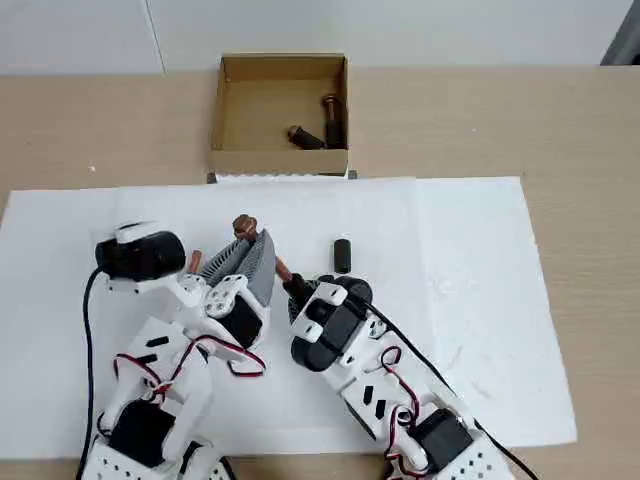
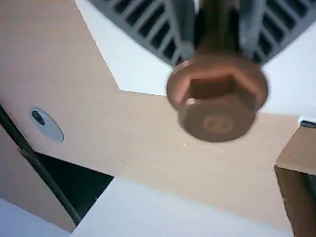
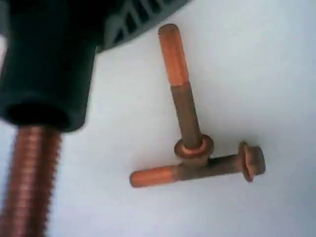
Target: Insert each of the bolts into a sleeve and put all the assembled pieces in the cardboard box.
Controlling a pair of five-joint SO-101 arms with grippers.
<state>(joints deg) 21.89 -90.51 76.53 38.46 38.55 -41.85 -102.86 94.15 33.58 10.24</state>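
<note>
**High view.** A wooden table (image 1: 580, 130) carries a white paper sheet (image 1: 480, 300). A cardboard box (image 1: 280, 162) sits at the sheet's far edge. Two assembled pieces (image 1: 305, 138) lie inside the box, toward its right wall.

The left gripper (image 1: 248, 240) is over the middle of the sheet. Its grey jaws pinch a copper bolt (image 1: 245, 227), whose head sticks out past the tips toward the box.

Just beside it, the right gripper (image 1: 295, 285) pinches a black sleeve (image 1: 298, 290). A short copper stretch shows between this sleeve and the left gripper's jaw. A loose sleeve (image 1: 342, 255) lies on the paper near the right gripper, on the side toward the box.

**Left wrist view.** The copper bolt (image 2: 217, 98) hangs close up, flanged hex head outward. Its shank is clamped between two ribbed grey fingers (image 2: 181, 24). Beyond it are the table (image 2: 148, 138), an edge of the paper sheet (image 2: 133, 64) and a corner of the cardboard box (image 2: 296, 153). A small grey disc (image 2: 45, 123) is set in the tabletop, with the table's dark edge (image 2: 39, 168) running past it.

**Right wrist view.** The black sleeve (image 3: 47, 64) is held off the paper sheet (image 3: 256, 74), with a ribbed grey jaw behind it. A threaded copper shank (image 3: 29, 182) meets the sleeve's open end. I cannot tell how far in it reaches. On the paper beyond, two loose bolts (image 3: 182, 94) lie crossed and touching, one's flanged head resting on the other's shank.
</note>
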